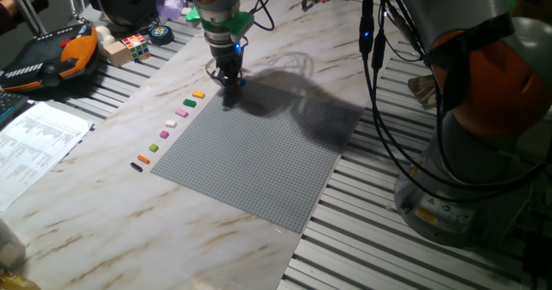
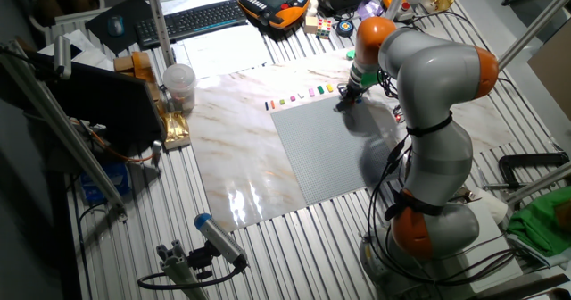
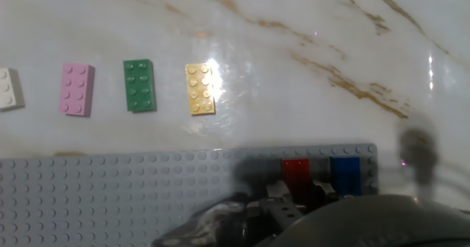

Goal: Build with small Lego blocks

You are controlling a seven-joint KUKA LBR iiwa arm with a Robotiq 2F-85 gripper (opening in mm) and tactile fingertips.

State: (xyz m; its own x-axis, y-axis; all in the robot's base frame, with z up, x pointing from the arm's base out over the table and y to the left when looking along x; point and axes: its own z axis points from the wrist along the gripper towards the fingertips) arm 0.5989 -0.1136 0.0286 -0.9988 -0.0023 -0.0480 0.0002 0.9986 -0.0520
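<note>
Gripper (image 1: 230, 80) low at baseplate (image 1: 259, 160) corner by red brick (image 3: 296, 171) and blue brick (image 3: 344, 173) — jaw state unclear; spare bricks (image 1: 166, 133) beside plate — light, rigid, slick, pinch long sides.

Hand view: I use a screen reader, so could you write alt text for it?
The end effector sits low over the corner of the grey baseplate, beside a red block and a blue block on it. On the marble table beyond lie yellow, green, pink and white blocks in a row.
</note>
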